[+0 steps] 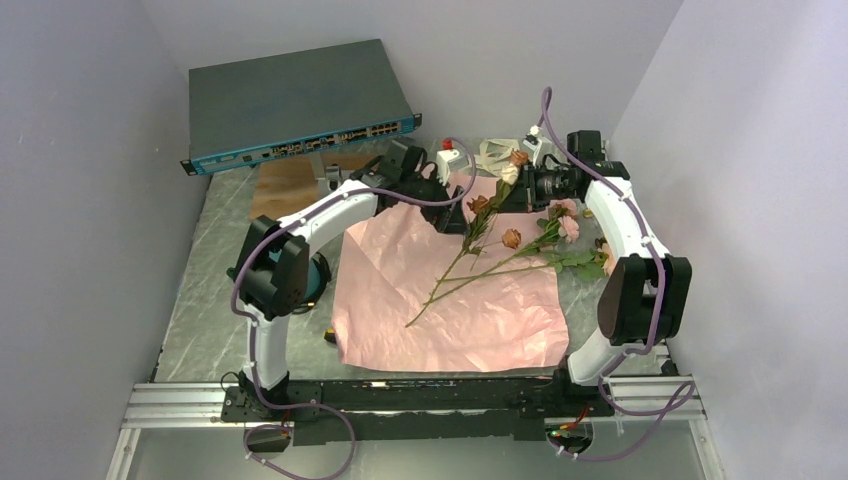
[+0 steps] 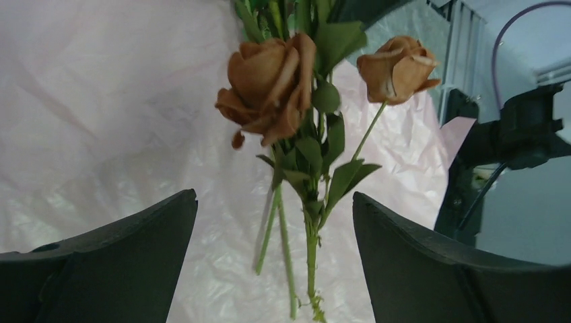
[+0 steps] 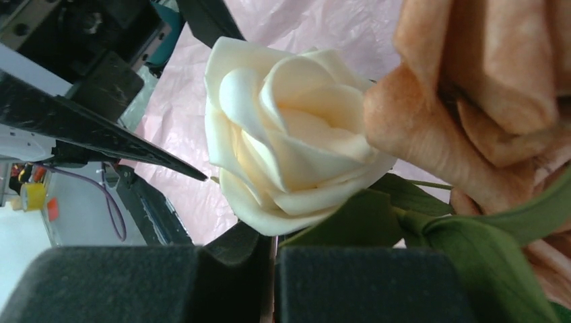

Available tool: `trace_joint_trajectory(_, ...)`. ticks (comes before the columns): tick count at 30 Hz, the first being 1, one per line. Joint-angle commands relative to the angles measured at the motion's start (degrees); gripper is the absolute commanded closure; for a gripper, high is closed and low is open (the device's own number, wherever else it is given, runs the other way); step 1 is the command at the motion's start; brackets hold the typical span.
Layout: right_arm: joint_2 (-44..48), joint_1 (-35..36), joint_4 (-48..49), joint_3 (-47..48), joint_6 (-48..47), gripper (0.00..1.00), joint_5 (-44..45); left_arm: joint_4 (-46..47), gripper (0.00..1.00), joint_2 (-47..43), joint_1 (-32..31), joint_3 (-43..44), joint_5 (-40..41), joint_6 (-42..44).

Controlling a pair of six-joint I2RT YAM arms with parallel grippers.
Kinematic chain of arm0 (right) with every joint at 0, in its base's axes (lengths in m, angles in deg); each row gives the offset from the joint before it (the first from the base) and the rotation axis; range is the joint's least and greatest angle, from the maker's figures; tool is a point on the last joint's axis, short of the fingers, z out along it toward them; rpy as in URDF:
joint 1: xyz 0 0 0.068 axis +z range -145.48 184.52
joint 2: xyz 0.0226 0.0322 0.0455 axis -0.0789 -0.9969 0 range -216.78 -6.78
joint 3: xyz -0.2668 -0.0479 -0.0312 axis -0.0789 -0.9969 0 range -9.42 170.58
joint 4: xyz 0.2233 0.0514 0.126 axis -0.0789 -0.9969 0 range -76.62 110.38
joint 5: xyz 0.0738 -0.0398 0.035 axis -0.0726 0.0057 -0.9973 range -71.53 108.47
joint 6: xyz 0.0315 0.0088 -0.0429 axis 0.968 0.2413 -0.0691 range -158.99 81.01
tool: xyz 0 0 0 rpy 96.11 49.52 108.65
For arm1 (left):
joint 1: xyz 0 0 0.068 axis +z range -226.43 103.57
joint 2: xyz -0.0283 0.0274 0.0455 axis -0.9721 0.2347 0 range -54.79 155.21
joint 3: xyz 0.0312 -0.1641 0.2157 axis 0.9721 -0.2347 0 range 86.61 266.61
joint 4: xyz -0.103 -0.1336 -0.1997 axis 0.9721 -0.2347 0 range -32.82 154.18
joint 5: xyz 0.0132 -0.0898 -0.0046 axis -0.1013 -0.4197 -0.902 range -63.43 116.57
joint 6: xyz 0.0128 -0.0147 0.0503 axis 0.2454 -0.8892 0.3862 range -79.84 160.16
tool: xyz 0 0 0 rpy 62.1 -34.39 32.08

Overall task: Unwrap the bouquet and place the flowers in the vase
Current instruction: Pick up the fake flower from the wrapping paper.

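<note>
The pink wrapping paper (image 1: 450, 300) lies spread flat on the table. My right gripper (image 1: 508, 195) (image 3: 275, 249) is shut on a small bunch of flowers (image 1: 480, 215) just below a cream rose (image 3: 289, 134) and a rust-brown rose (image 3: 485, 87). Their long stems slant down-left over the paper. My left gripper (image 1: 452, 215) (image 2: 273, 195) stands open around those stems (image 2: 311, 235) without touching them, and two brown roses (image 2: 269, 84) are above its fingers (image 2: 135, 256). More flowers (image 1: 556, 245) lie on the paper's right side. The teal vase (image 1: 320, 278) shows partly behind my left arm.
A grey network switch (image 1: 295, 105) sits raised at the back left, with a brown board (image 1: 290, 182) under it. A cream ribbon (image 1: 495, 152) lies at the back beside the right arm. White walls close in on both sides.
</note>
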Motion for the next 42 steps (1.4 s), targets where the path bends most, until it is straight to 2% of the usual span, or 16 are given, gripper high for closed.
trace_joint_trajectory(1,3.1,0.4,2.5,-0.7,0.4,1.0,-2.2,6.3,0.09,1.9,-0.5,3.4,-3.4,-8.9)
trace_joint_trajectory(5,3.6,2.4,3.0,-1.3,0.6,1.0,-2.5,8.5,0.15,4.1,-1.0,4.9,-4.7,-11.4)
trace_joint_trajectory(8,3.5,2.5,3.3,-1.1,0.8,1.0,-2.7,10.0,0.25,5.8,-1.1,6.0,-6.7,-13.9)
trace_joint_trajectory(13,2.8,2.5,3.3,-0.6,0.5,1.0,-2.7,14.2,0.54,6.3,-1.1,6.1,-10.7,-18.9)
trace_joint_trajectory(15,2.5,2.5,3.6,-0.6,0.5,0.98,-2.1,15.8,0.7,6.1,-1.1,6.1,-12.1,-21.0)
trace_joint_trajectory(17,2.1,2.3,3.8,-0.4,0.7,0.89,-1.3,14.7,0.87,5.4,-0.9,6.3,-10.9,-21.4)
trace_joint_trajectory(19,1.6,1.5,3.9,0.0,1.3,0.77,-0.5,11.4,0.98,4.4,-0.6,6.9,-7.8,-19.0)
trace_joint_trajectory(22,0.9,-1.3,5.4,0.2,3.7,0.61,-0.5,7.5,1.0,2.4,0.5,7.5,-2.3,-15.2)
trace_joint_trajectory(27,-0.9,-4.4,6.9,2.1,5.2,0.47,0.9,6.3,1.0,-1.3,2.6,7.7,5.8,-11.3)
trace_joint_trajectory(30,-1.9,-5.3,7.7,3.4,6.3,0.35,2.1,5.3,1.0,-3.2,3.1,9.6,8.0,-8.5)
trace_joint_trajectory(38,-2.7,-6.6,8.9,4.8,7.3,0.2,2.8,5.4,1.0,-9.5,4.6,11.0,13.0,-6.3)
trace_joint_trajectory(42,-2.8,-6.7,9.1,4.5,7.4,0.18,2.2,3.2,1.0,-10.8,5.2,12.3,14.2,-6.2)
